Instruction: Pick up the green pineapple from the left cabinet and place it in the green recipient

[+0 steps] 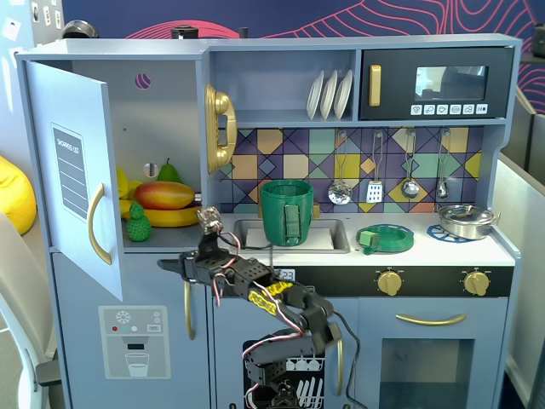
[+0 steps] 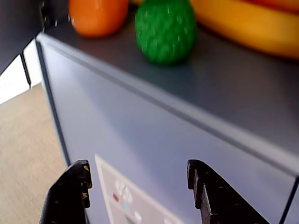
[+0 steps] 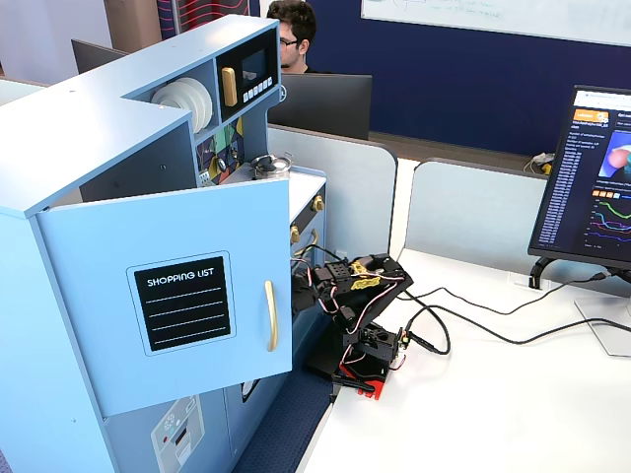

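Green pineapple [image 1: 138,224] stands upright, leafy top up; tool [image 2: 140,186] spread apart, empty

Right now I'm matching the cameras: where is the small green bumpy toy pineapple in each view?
A fixed view: pineapple at the open cabinet's shelf front, left of the mango.
Wrist view: top centre, above the open fingers.
Another fixed view: hidden behind the door.
Shared landmark: the water-dispenser panel.

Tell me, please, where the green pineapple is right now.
In a fixed view, the green pineapple stands at the front left of the open left cabinet's shelf, beside the mango and banana.
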You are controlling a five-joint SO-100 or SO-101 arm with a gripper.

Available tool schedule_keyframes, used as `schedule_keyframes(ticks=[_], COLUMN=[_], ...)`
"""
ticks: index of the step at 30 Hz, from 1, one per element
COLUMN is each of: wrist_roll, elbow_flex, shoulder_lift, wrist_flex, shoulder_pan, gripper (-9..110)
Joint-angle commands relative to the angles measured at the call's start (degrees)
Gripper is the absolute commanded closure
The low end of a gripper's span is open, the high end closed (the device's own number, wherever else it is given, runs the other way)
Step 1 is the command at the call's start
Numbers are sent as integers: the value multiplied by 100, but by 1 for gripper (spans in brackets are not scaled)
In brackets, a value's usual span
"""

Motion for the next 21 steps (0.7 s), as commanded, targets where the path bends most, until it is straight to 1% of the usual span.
schedule_keyframes(ticks=[1,4,7,9,15,21], wrist_roll=[-44,-114,-193,-272,-738,-1020], elbow_flex=[-844,-1090,-1248,-1371,-1767,-2461], shoulder_lift=[-677,-1037,-1362,-1582,-2224,-2839], wrist_flex=[-659,-835,-1099,-1143,-1573,-1626], shoulder_pan=[220,246,264,290,202,229], gripper=[81,80,77,77,74,73])
